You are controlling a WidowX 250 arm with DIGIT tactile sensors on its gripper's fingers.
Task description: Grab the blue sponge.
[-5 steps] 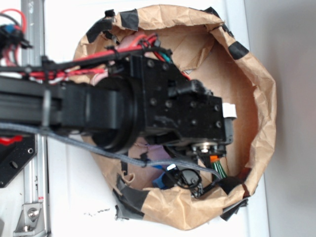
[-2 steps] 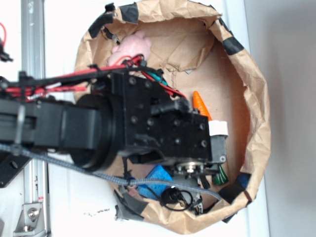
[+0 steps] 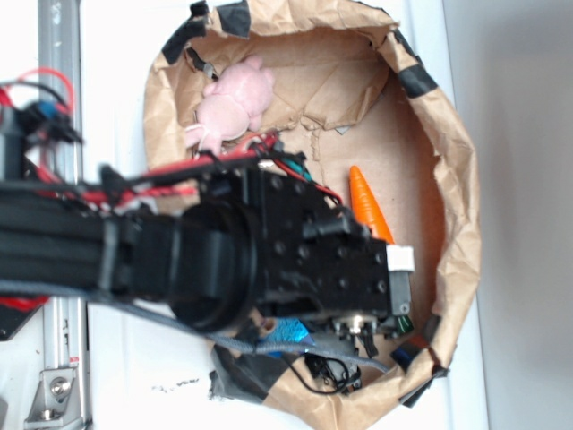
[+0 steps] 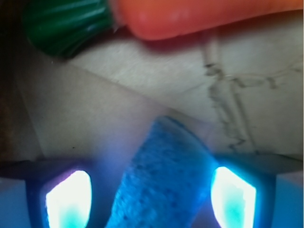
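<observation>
The blue sponge (image 4: pixel 161 180) is a rough, porous bar lying slantwise on the brown paper floor. It sits between the two glowing fingertips (image 4: pixel 69 199) of my gripper (image 4: pixel 151 197). The jaws are open, with a gap on each side of the sponge. In the exterior view only a corner of the blue sponge (image 3: pixel 285 333) peeks out under the black wrist, and the gripper (image 3: pixel 363 339) points down at it, its fingers mostly hidden by the arm.
An orange toy carrot (image 3: pixel 369 210) with a green top (image 4: pixel 64 26) lies just beyond the sponge. A pink plush toy (image 3: pixel 231 103) rests at the far side. The taped brown paper bag wall (image 3: pixel 457 179) rings everything, close to the gripper.
The arm has shifted toward the bag's lower rim, uncovering the pink toy and the carrot. The wrist now covers most of the blue sponge.
</observation>
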